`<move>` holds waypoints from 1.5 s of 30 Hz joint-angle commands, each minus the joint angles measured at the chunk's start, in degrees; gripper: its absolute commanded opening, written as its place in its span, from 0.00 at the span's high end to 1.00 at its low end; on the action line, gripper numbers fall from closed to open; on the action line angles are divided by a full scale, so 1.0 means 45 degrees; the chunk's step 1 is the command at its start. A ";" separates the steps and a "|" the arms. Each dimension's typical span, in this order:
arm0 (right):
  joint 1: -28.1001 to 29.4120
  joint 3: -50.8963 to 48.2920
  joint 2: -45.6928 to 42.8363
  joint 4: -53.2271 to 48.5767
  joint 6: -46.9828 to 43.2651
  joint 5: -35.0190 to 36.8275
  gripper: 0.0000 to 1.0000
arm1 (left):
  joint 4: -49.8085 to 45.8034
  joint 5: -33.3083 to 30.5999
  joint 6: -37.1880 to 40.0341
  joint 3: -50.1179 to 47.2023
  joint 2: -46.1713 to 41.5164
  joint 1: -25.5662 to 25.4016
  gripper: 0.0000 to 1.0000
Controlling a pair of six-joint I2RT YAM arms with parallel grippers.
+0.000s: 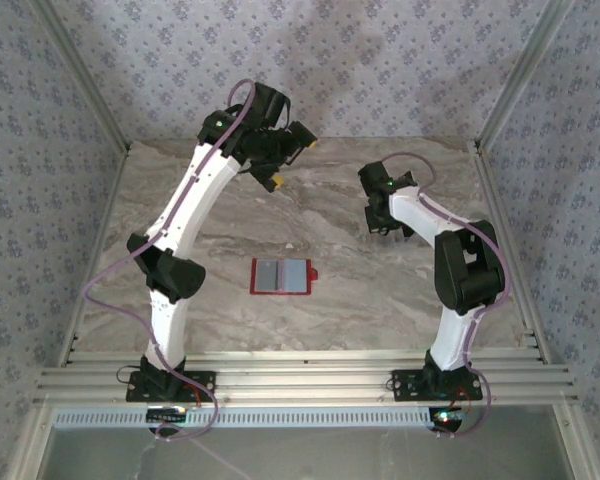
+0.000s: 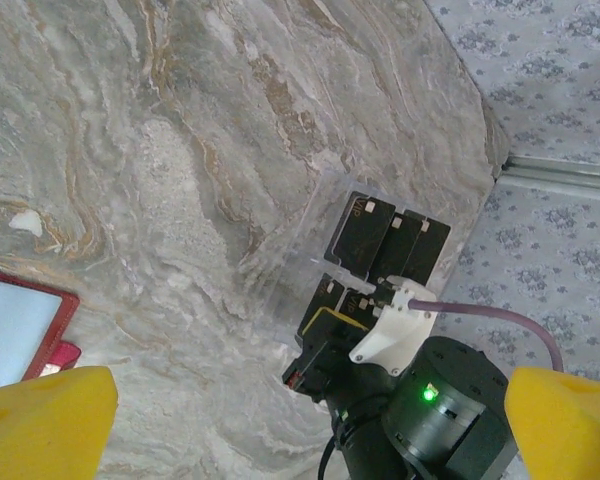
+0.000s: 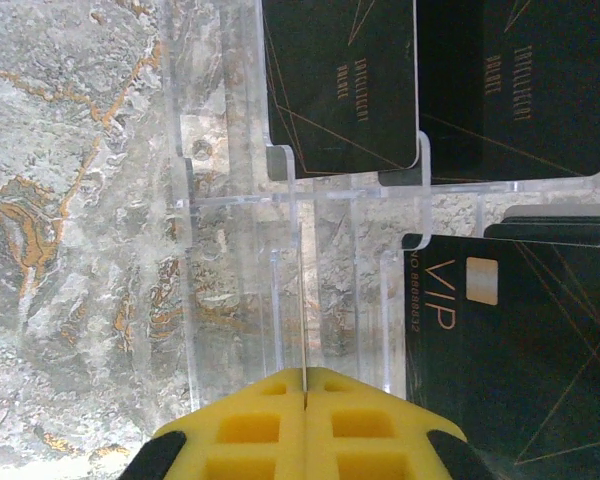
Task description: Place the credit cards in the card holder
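Now, credit cards (image 3: 340, 80) in clear rack (image 3: 235, 210).

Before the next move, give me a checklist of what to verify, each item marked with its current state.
1. Card holder lies open on the table with its grey pockets up: ok.
2. Credit cards located: ok. They stand in a clear stand.
3. Right claw has a card: ok. Its pads are closed on a thin card, seen edge-on between them.
4. Right claw pinching the divider: no.
5. Left claw open: ok. It is raised near the far edge, away from the card holder.
6. Card already in a pocket: not ok. The top view shows only grey there.
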 commanded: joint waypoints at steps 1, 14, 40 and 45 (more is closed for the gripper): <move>0.0044 0.0390 -0.0182 -0.0365 0.0001 -0.0322 1.00 | 0.0132 0.0630 -0.0179 0.0156 -0.0077 0.0069 0.00; -0.0050 0.0796 -0.0931 -0.0630 0.0090 -0.1021 1.00 | 0.0583 0.1107 -0.0093 -0.0323 -0.0230 -0.0140 0.00; 0.0543 0.0392 -0.3248 0.0057 0.2014 -0.3078 1.00 | 0.8042 0.0625 0.4325 -1.7647 -0.8297 0.2500 0.00; 0.1109 -0.0650 -0.3879 0.1171 0.3452 -0.4635 1.00 | 0.8615 0.0589 0.5885 -1.9200 -0.8696 0.2731 0.01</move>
